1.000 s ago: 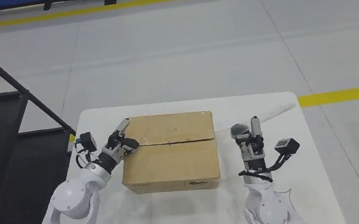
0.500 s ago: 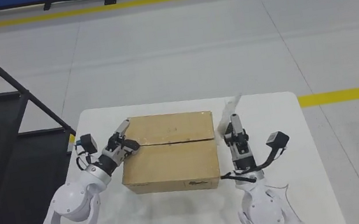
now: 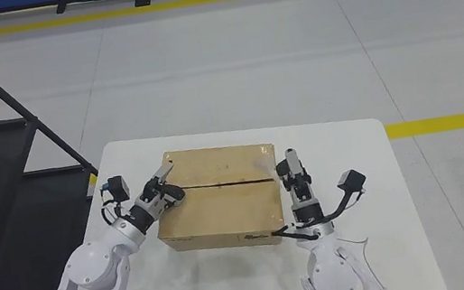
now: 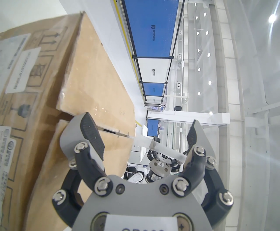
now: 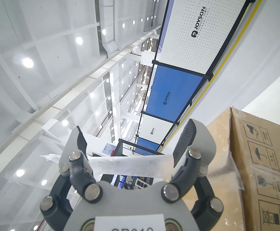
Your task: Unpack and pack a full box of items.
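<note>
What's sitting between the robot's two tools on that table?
In the top view, a brown cardboard box with its flaps down fills the stretch between the left tool and the right tool.
</note>
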You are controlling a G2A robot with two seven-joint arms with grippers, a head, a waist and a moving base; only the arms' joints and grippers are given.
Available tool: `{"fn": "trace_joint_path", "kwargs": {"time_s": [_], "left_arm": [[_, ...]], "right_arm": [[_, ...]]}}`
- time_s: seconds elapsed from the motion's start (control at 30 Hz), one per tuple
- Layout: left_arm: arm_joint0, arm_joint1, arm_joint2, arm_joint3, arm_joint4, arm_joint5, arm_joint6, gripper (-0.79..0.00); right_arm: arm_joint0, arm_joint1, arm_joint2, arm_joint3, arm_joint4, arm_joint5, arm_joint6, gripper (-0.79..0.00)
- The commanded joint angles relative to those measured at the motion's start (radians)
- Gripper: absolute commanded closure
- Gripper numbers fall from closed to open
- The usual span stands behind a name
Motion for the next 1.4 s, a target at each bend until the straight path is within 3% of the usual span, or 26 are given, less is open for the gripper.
{"fn": "trace_joint_path", "kwargs": {"time_s": [0.0, 0.17, 0.6, 0.67, 0.87, 0.93, 1.07, 1.37], "left_arm": [[0.007, 0.002, 0.001, -0.014, 0.010, -0.003, -0.022, -0.785], [0.024, 0.006, 0.003, -0.049, 0.043, -0.017, -0.066, -0.785], [0.030, 0.006, -0.003, -0.055, 0.038, -0.012, -0.057, -0.785], [0.030, 0.006, -0.002, -0.054, 0.038, -0.012, -0.057, -0.785], [0.025, 0.005, 0.003, -0.050, 0.037, -0.009, -0.058, -0.785], [0.022, 0.005, 0.005, -0.047, 0.037, -0.008, -0.059, -0.785], [0.018, 0.004, 0.007, -0.042, 0.039, -0.005, -0.058, -0.785], [0.016, 0.004, 0.002, -0.037, 0.033, -0.007, -0.056, -0.785]], "right_arm": [[0.001, -0.001, -0.001, 0.001, 0.000, 0.003, 0.003, -0.785], [0.010, -0.006, -0.004, 0.015, 0.008, -0.002, 0.008, -0.785], [0.016, -0.016, 0.018, 0.042, -0.004, -0.058, -0.043, -0.785], [-0.005, -0.010, 0.030, 0.028, 0.009, -0.077, 0.025, -0.785], [-0.063, 0.025, 0.109, -0.025, 0.131, -0.110, 0.428, -0.785], [-0.078, 0.033, 0.130, -0.039, 0.166, -0.126, 0.501, -0.785], [-0.089, 0.041, 0.141, -0.050, 0.203, -0.150, 0.569, -0.785], [0.002, 0.030, 0.101, 0.015, 0.247, -0.111, 0.520, -0.785]]}}
